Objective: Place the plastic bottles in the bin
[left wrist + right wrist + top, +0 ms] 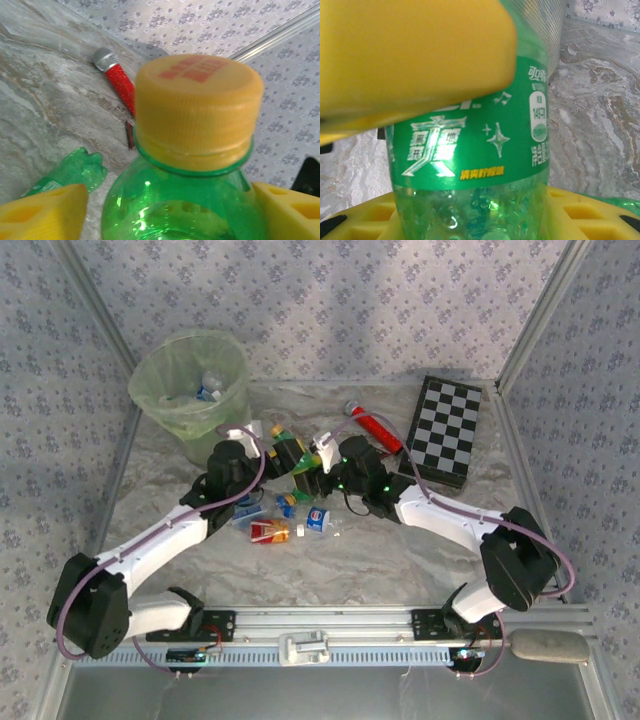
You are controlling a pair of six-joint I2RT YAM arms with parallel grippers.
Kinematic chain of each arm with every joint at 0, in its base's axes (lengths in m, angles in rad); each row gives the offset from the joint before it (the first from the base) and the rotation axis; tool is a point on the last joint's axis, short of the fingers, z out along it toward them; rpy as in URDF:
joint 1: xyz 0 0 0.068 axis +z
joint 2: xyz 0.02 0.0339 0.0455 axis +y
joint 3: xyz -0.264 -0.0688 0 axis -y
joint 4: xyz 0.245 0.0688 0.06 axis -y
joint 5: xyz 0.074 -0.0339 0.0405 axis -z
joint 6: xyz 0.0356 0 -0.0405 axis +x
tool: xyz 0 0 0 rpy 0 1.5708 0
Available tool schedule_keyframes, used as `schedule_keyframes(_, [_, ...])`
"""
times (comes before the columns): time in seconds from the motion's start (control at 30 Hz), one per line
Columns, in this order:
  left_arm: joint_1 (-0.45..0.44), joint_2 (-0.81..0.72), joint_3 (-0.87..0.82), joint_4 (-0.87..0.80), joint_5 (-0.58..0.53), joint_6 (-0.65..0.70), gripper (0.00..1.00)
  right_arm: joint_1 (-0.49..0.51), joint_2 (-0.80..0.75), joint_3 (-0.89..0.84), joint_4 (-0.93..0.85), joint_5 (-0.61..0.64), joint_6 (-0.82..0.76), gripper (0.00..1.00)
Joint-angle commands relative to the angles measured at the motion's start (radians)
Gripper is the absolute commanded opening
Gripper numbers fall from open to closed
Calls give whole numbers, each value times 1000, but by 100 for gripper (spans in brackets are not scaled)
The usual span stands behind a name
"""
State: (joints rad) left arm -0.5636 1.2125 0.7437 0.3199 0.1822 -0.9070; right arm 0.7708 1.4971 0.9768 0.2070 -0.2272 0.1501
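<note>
The left wrist shows an orange-capped green bottle (192, 150) between the parted jaws of the left gripper (170, 212). The right wrist shows the right gripper (455, 145) clamping a translucent, green-labelled bottle (520, 130).

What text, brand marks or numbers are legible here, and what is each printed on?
"清爽柠檬味", yellow, as best I can read: green label of the green bottle, right wrist view.
Large white stylised logo above it: partly covered, unreadable.
Small vertical print beside it: too small.
Red print on the orange cap: blurred.
Red-labelled bottle, top view: too small.
Pepsi logo: blue-labelled bottle, top view.
</note>
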Motion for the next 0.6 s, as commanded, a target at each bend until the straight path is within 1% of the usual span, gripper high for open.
schedule_keyframes(0.0, [-7, 8, 33, 57, 28, 3, 72, 1, 11, 4, 67, -30, 12, 46])
schedule_keyframes(0.1, [-8, 13, 31, 62, 32, 2, 65, 2, 24, 4, 76, -35, 22, 46])
schedule_keyframes(0.17, [-9, 16, 32, 64, 36, 2, 57, 4, 33, 8, 79, -40, 26, 47])
schedule_keyframes(0.23, [-8, 16, 34, 64, 36, 3, 53, 5, 39, 11, 80, -40, 31, 52])
schedule_keyframes(0.33, [-8, 6, 39, 44, 16, 16, 50, 7, 37, 10, 77, -21, 36, 71])
schedule_keyframes(0.37, [-7, 1, 44, 30, 4, 30, 50, 7, 33, 4, 78, -11, 36, 82])
schedule_keyframes(0.4, [-4, -6, 53, 11, -11, 50, 49, 8, 25, -3, 83, -3, 33, 99])
schedule_keyframes(0.47, [-1, -16, 78, -25, -38, 93, 45, 7, 8, -17, 86, 6, 27, 100])
schedule_keyframes(0.57, [24, -17, 137, -79, -43, 159, 45, 5, -25, -37, 79, 12, 18, 100])
